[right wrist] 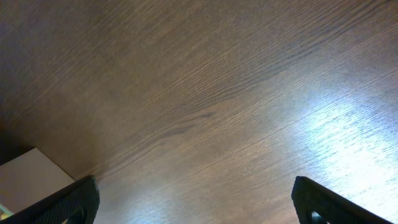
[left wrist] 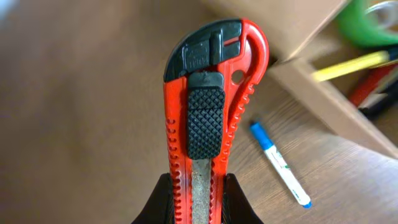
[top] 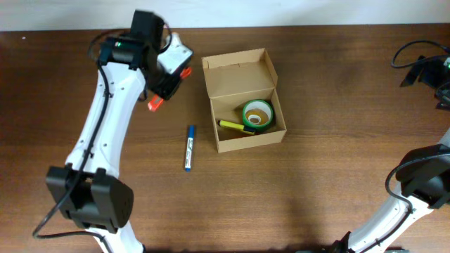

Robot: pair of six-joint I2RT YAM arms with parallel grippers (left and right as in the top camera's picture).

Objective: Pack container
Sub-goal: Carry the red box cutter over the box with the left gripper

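Note:
The brown cardboard container stands open at the table's middle, its flap lid up at the back. Inside lie a green tape roll and a yellow marker. My left gripper is shut on a red and black box cutter, held above the table left of the container. The cutter's red end shows in the overhead view. The container's wall shows in the left wrist view. My right gripper is open and empty above bare wood at the far right.
A blue and white marker lies on the table left of the container's front; it also shows in the left wrist view. The brown wooden table ends at a pale wall along the back.

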